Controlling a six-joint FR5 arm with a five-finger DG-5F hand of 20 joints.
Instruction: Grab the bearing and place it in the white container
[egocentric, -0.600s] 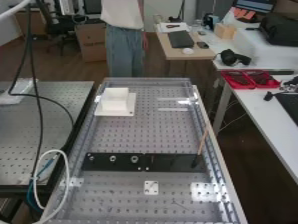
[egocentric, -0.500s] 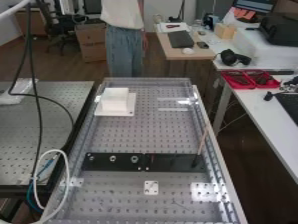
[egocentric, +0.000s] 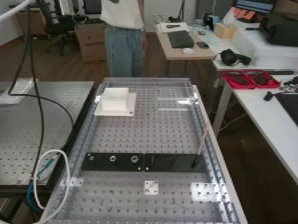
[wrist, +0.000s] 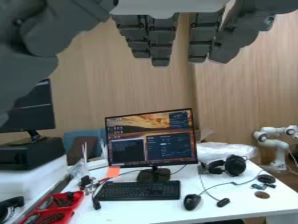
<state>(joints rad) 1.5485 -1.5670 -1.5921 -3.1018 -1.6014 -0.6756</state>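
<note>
The hand (wrist: 161, 40) is open, nothing held; well apart from it, what seems the bearing (egocentric: 134, 159) sits on the black plate (egocentric: 123, 166), to be approached squarely from above, neighbouring parts (egocentric: 113, 158) left unknocked

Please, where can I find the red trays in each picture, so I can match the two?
High view: the red trays are near the right edge, about one third down from the top.
Wrist view: the red trays are near the black keyboard.
Shared landmark: the white table under them.
</note>
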